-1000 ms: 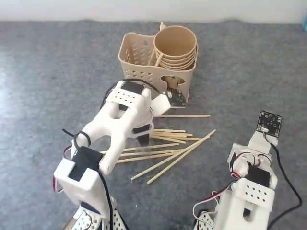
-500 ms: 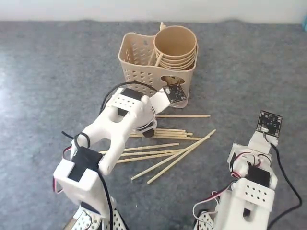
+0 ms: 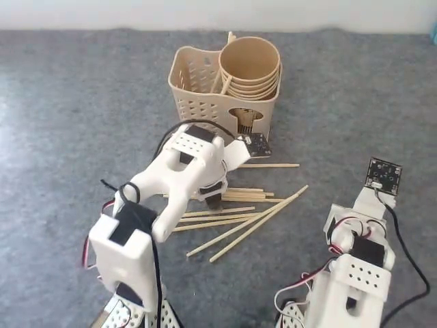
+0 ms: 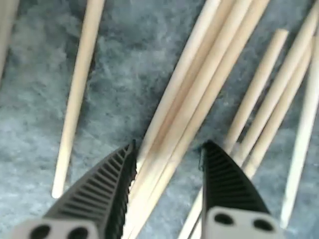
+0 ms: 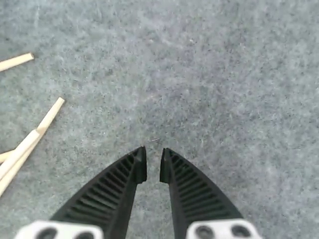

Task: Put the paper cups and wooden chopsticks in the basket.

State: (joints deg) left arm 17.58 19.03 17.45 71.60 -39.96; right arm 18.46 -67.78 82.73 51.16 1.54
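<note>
Your basket (image 3: 205,85) stands on the grey mat (image 3: 68,102), with the stack of paper cups (image 3: 251,65) nested in one end of it and a few chopsticks leaning inside beside the cups. The loose wooden chopsticks (image 3: 232,217) lie scattered on the mat just in front of the basket, on the arms' side; a single one (image 3: 263,165) lies nearest the basket's foot. Your left gripper (image 4: 169,146) is down over that scatter, its jaws spread apart and straddling a few sticks lying side by side (image 4: 199,99). Your right gripper (image 5: 153,150) hangs over bare mat well apart from the basket, its jaws pressed almost together on nothing, with a few chopstick ends (image 5: 30,139) off to one side.
</note>
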